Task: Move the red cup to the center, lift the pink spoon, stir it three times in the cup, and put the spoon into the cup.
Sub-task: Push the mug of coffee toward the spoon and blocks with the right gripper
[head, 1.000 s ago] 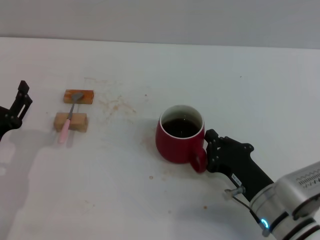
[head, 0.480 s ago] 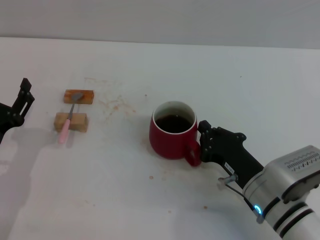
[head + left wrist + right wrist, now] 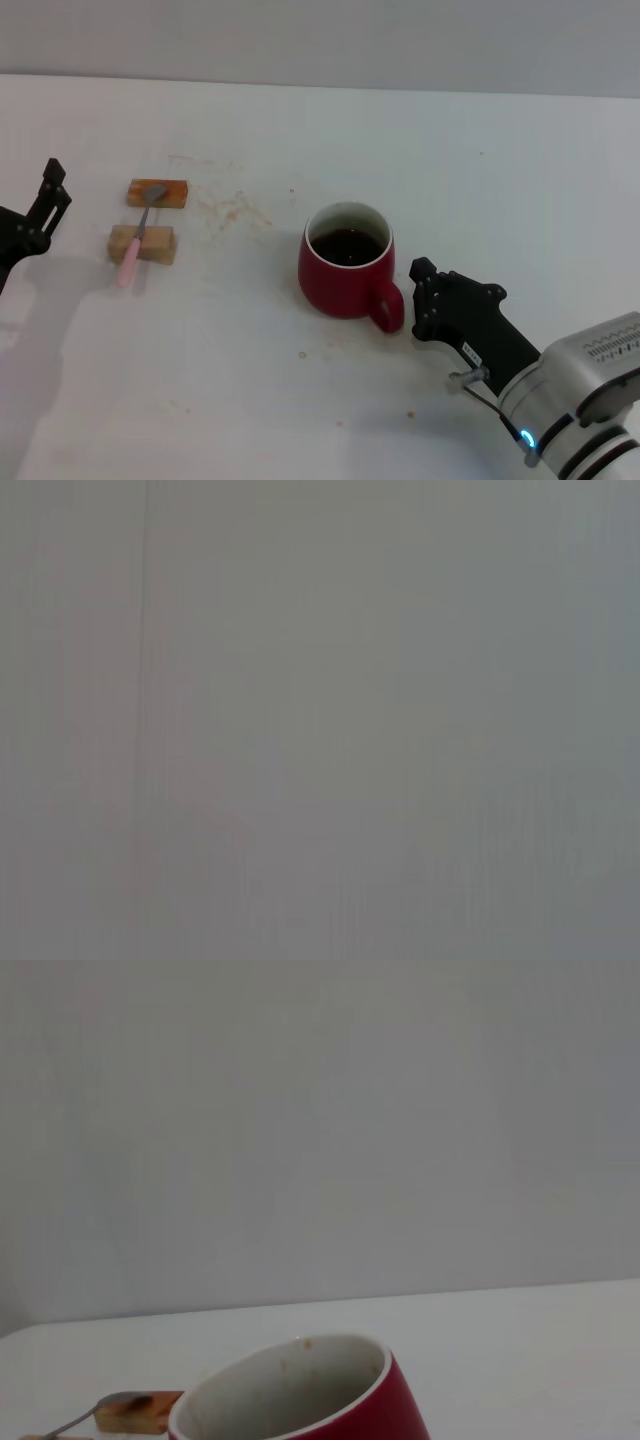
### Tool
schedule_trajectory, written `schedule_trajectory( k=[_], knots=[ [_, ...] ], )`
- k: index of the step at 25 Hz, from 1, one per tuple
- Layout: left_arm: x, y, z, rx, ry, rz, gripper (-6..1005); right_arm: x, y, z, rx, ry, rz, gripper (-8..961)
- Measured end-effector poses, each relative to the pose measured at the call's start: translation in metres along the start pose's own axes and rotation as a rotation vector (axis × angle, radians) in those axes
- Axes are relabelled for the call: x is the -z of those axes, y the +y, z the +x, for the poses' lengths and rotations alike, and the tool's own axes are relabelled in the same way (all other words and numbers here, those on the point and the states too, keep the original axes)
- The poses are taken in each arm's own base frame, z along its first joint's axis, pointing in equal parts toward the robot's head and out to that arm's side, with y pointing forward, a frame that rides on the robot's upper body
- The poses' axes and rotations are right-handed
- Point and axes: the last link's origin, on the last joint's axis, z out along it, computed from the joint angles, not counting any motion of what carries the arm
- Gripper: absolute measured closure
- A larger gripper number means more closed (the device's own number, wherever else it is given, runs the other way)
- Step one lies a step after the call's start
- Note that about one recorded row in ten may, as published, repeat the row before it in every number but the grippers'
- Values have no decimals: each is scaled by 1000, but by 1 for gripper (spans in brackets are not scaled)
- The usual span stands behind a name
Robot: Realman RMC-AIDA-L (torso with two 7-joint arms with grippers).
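Observation:
The red cup (image 3: 343, 268) stands upright near the table's middle with dark liquid inside, its handle (image 3: 389, 306) pointing toward my right gripper (image 3: 420, 300). That gripper is shut and sits just clear of the handle, touching nothing. The right wrist view shows the red cup's rim (image 3: 290, 1385) close up. The pink spoon (image 3: 130, 259) lies across two wooden blocks at the left, its metal bowl (image 3: 154, 190) on the far one. My left gripper (image 3: 40, 210) hangs open at the left edge, well short of the spoon. The left wrist view shows only plain grey.
Two tan wooden blocks (image 3: 158, 193) (image 3: 142, 243) hold the spoon off the white table (image 3: 480, 180). Brown specks and stains lie between the blocks and the cup. The far block and the spoon's bowl (image 3: 120, 1401) show beyond the cup in the right wrist view.
The right gripper slid the cup a little to the left, then backed away from it. The left arm has barely moved.

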Motion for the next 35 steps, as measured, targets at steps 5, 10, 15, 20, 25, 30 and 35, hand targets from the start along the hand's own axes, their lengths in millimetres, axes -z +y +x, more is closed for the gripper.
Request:
schedule_trajectory(
  k=[5,10,15,20,25,30,35],
  knots=[
    [0,1,-2,0,-15,-2,296,-4,2,-3,1,-5,-9,953],
    [-1,1,-2,2,-14,-4,298,-10,4,-7,9,-12,-23,953],
    [-2,2,-2,2,-13,-5,301,-13,5,-9,14,-14,-31,953],
    [-3,2,-1,2,-12,-6,303,-16,4,-11,20,-13,-32,953],
    [-3,2,-1,2,-11,-6,305,-23,2,-14,25,-6,-30,953],
    [-2,2,-2,5,-15,-5,308,-27,1,-17,27,-14,-27,953],
    [-1,2,-3,26,-17,-5,310,-30,5,-19,31,-9,-43,953]
  ],
)
